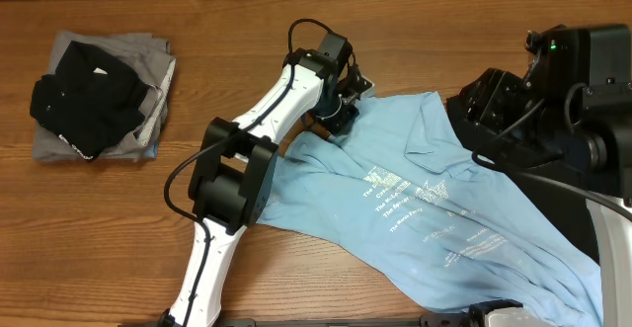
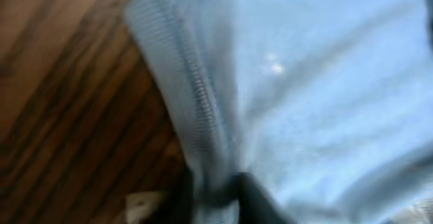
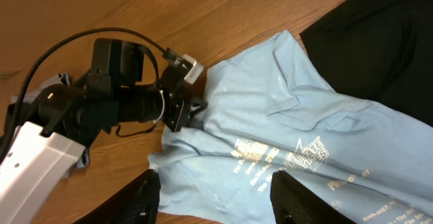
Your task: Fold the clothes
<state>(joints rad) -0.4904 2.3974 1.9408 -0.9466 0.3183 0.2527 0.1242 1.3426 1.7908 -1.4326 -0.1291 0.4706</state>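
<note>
A large sky-blue T-shirt with white print lies spread, rumpled, across the table's middle and right. My left gripper reaches to its upper left edge; in the left wrist view a ribbed hem bunches down into the dark fingers, which are closing on the cloth. From the right wrist view the same gripper sits at the shirt's edge. My right gripper hangs by the shirt's upper edge, open, with nothing between its fingers.
A pile of black and grey clothes sits at the table's far left. A black garment lies beside the blue shirt at the right. The right arm's body fills the right edge. Bare wood shows at the front left.
</note>
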